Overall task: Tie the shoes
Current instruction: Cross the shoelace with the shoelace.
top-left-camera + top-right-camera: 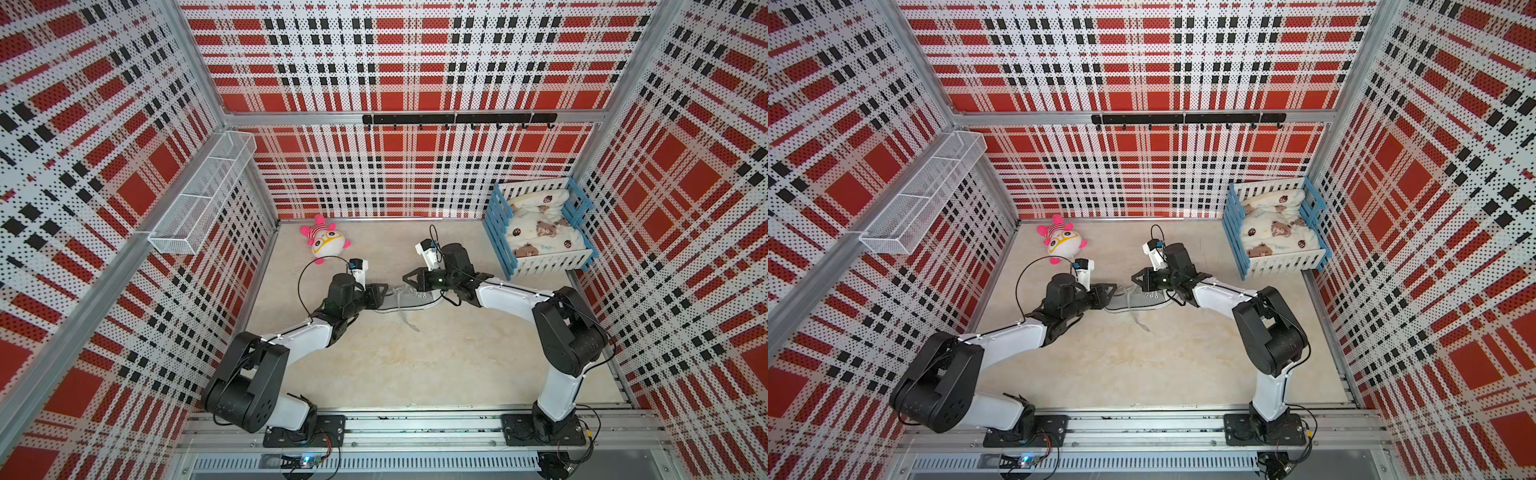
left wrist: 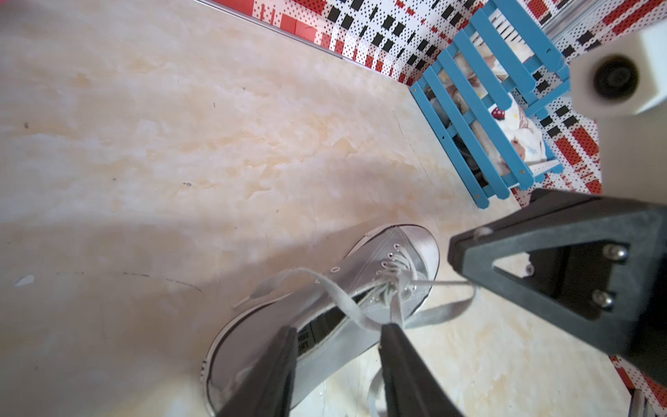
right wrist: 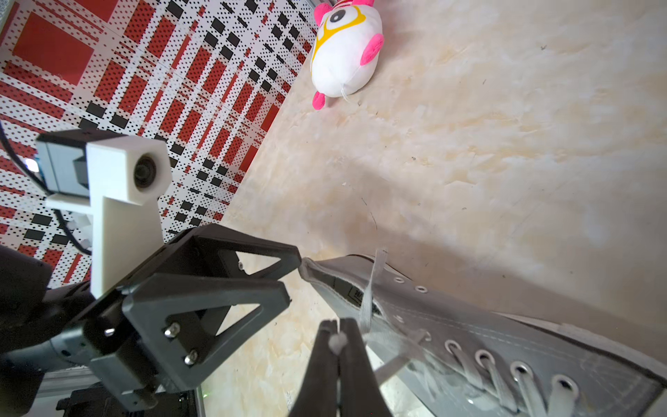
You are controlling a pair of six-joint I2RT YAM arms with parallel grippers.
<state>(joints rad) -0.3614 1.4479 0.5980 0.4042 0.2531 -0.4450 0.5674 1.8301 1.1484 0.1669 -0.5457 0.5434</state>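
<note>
The grey shoe point(image 1: 415, 300) lies on the floor between both arms, with its white toe cap towards the right arm. My left gripper point(image 2: 337, 337) is open above the heel end. My right gripper point(image 3: 337, 337) is shut on a pale bit of lace near the upper eyelets, and that lace point(image 2: 444, 283) runs taut from the eyelets to it. In both top views the left gripper point(image 1: 1112, 291) and right gripper point(image 1: 1136, 277) almost meet over the shoe point(image 1: 1144, 300). A loose lace end point(image 1: 409, 322) trails forward on the floor.
A pink-and-white plush toy point(image 1: 326, 241) lies at the back left of the floor. A blue and white slatted crate point(image 1: 496, 232) holding printed cloth stands at the back right. On the left wall hangs a white wire basket point(image 1: 199, 199), and a black hook rail point(image 1: 457, 119) crosses the back wall.
</note>
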